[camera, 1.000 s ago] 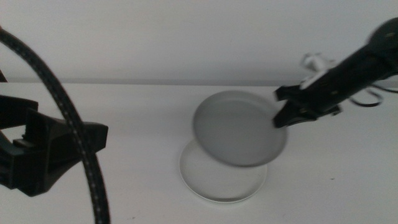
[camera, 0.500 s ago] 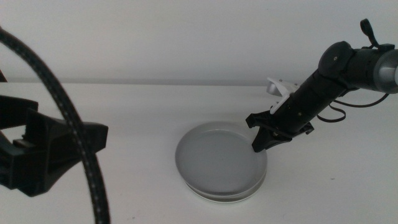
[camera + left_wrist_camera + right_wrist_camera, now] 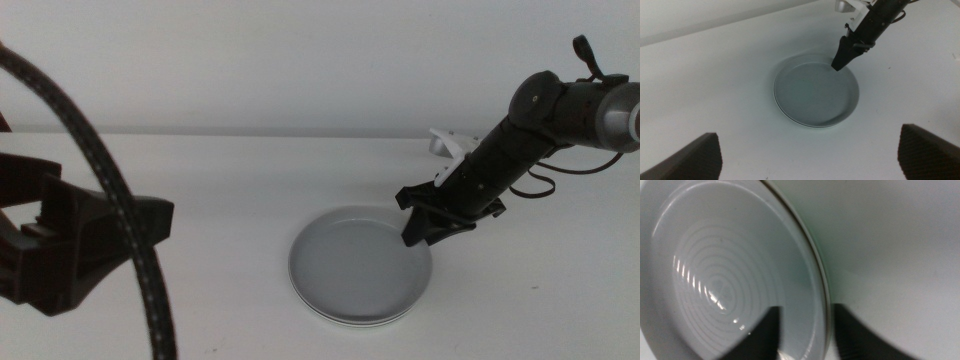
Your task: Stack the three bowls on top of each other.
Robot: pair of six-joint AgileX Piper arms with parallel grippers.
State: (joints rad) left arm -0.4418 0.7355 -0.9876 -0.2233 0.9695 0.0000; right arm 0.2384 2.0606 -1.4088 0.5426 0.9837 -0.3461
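Grey bowl [image 3: 355, 262] nested on white bowl [image 3: 330, 310], right hand [image 3: 420, 228] straddling its 2 o'clock rim, seemingly let go, left hand [image 3: 810, 155] spread wide, hovering off the surface [image 3: 220, 180].

Right arm reaches in from the right, bent at the wrist, angled down twd table centre. Right gripper [image 3: 418, 232] points down-left, jaws set a little apart. Left gripper [image 3: 805, 155] hangs high above the table, jaws wide apart, left arm pulled back at the left edge.
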